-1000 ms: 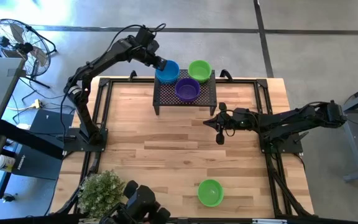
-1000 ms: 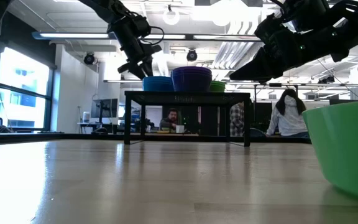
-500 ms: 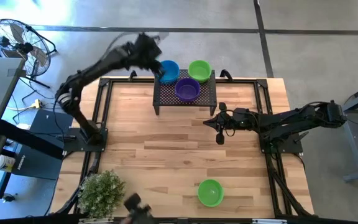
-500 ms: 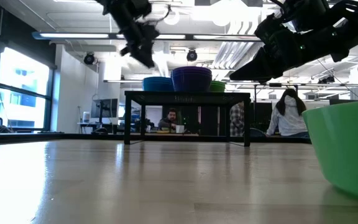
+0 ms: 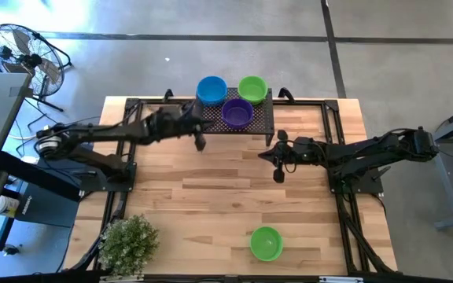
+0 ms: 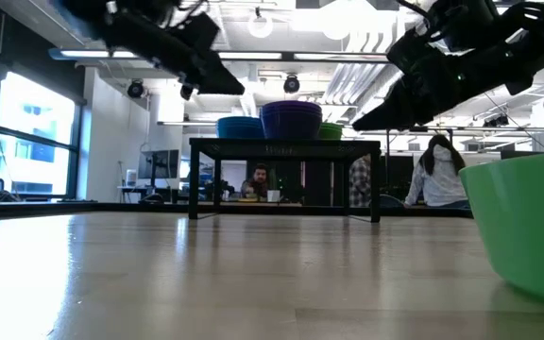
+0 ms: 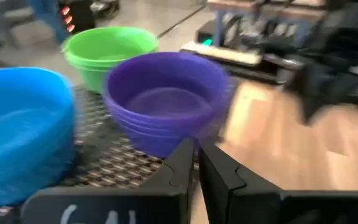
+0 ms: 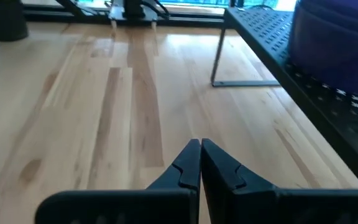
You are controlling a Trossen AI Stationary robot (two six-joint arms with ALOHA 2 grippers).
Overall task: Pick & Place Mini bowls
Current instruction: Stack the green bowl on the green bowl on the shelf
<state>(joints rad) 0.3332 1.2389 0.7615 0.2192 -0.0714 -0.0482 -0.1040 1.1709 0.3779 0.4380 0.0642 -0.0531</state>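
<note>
A black perforated rack (image 5: 234, 119) at the table's far middle carries stacked mini bowls: blue (image 5: 211, 90), green (image 5: 252, 89) and purple (image 5: 237, 113). In the left wrist view they show as blue (image 7: 17, 130), purple (image 7: 166, 99) and green (image 7: 107, 53). One more green bowl (image 5: 267, 243) rests on the table near the front edge. My left gripper (image 5: 201, 141) hovers shut beside the rack's near left corner, touching nothing; its wrist view shows the fingertips together (image 7: 197, 155). My right gripper (image 5: 279, 174) hangs shut over the bare table right of the rack (image 8: 200, 155).
A potted plant (image 5: 127, 242) stands at the table's near left corner. A fan (image 5: 22, 55) stands on the floor beyond the far left corner. Bare wood lies between the rack and the near green bowl. People sit in the room behind the table (image 6: 263, 181).
My left gripper has left the blue bowl stack on the rack's far left, risen briefly, then swung down and toward the table's near side, levelling out, and its fingers have shut. The blue bowls stay on the rack.
</note>
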